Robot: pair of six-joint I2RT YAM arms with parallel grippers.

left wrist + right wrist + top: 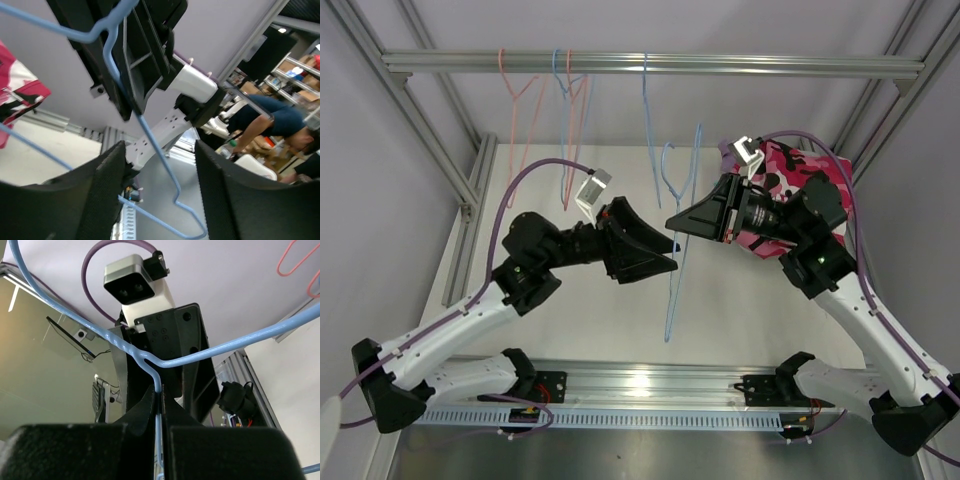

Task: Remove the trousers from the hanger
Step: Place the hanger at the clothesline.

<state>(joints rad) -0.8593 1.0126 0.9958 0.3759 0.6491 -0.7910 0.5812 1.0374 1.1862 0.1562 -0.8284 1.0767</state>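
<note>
At mid-bench the two arms meet nose to nose around a blue wire hanger. The right fingers are pinched tight on its wire near the twisted neck. The left fingers gape wide, the wire passing between them with nothing gripped. The pink camouflage trousers lie bunched behind the right arm, off the hanger.

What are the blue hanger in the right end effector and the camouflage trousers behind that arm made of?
The blue hanger looks like thin wire, probably metal under a smooth, slightly glossy blue coating; its neck is twisted like wound wire. The right end effector is shut on it. The camouflage trousers look like soft matte printed cloth, lying bunched; fibre cannot be told.
</note>
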